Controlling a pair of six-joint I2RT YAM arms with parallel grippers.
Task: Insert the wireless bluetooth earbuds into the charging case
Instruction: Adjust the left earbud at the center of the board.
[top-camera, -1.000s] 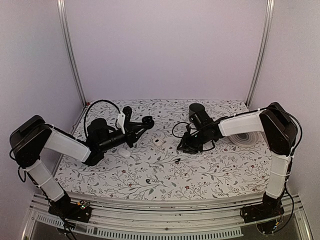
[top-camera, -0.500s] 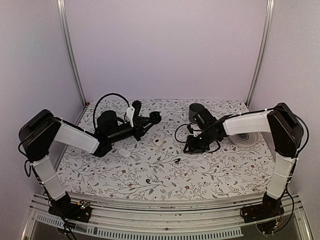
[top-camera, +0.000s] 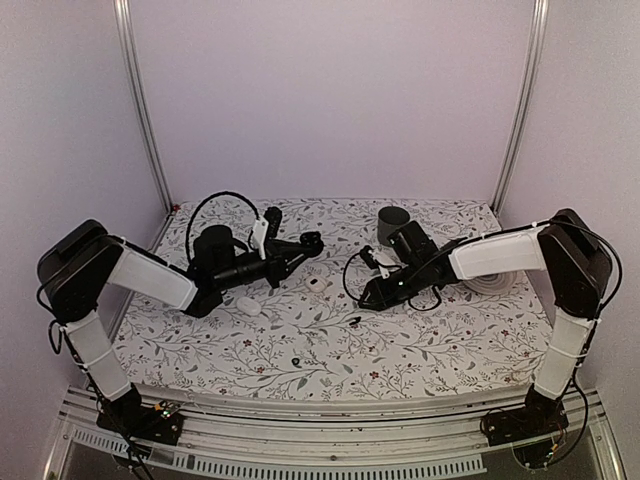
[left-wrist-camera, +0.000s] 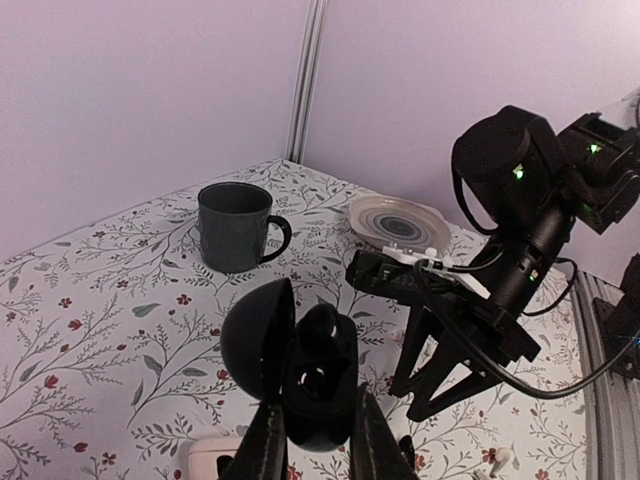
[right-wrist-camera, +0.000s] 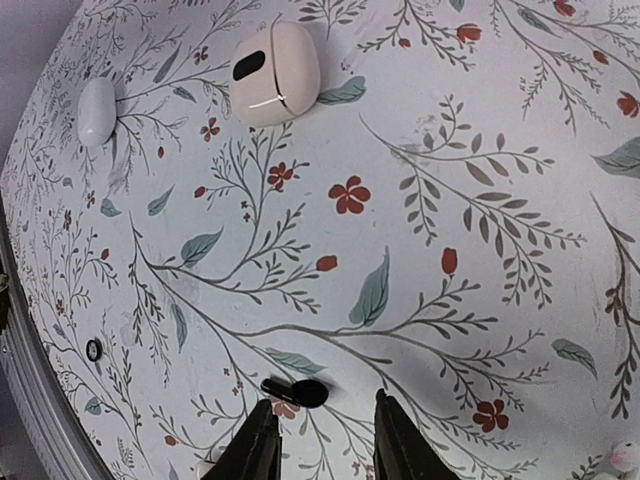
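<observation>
My left gripper (left-wrist-camera: 318, 412) is shut on the black charging case (left-wrist-camera: 320, 385), which it holds above the table with the lid (left-wrist-camera: 255, 340) swung open to the left. A dark earbud (left-wrist-camera: 335, 335) seems to sit in the upper socket, and the lower socket looks hollow. From above, the case (top-camera: 311, 240) hangs left of centre. A second black earbud (right-wrist-camera: 300, 391) lies on the floral cloth just ahead of my right gripper's left finger. The right gripper (right-wrist-camera: 322, 440) hovers over it, open, with nothing between its fingers. In the top view this earbud (top-camera: 354, 321) lies just below the right gripper (top-camera: 368, 297).
A white case with a dark spot (right-wrist-camera: 275, 72) and a white oval object (right-wrist-camera: 97, 110) lie beyond the earbud. The grey mug (top-camera: 392, 220) and a ribbed plate (top-camera: 492, 278) stand at the back right. A small dark ring (top-camera: 296, 362) lies nearer the front edge.
The left arm has carried the open case a little right. The right wrist has turned and shifted slightly nearer the earbud on the cloth.
</observation>
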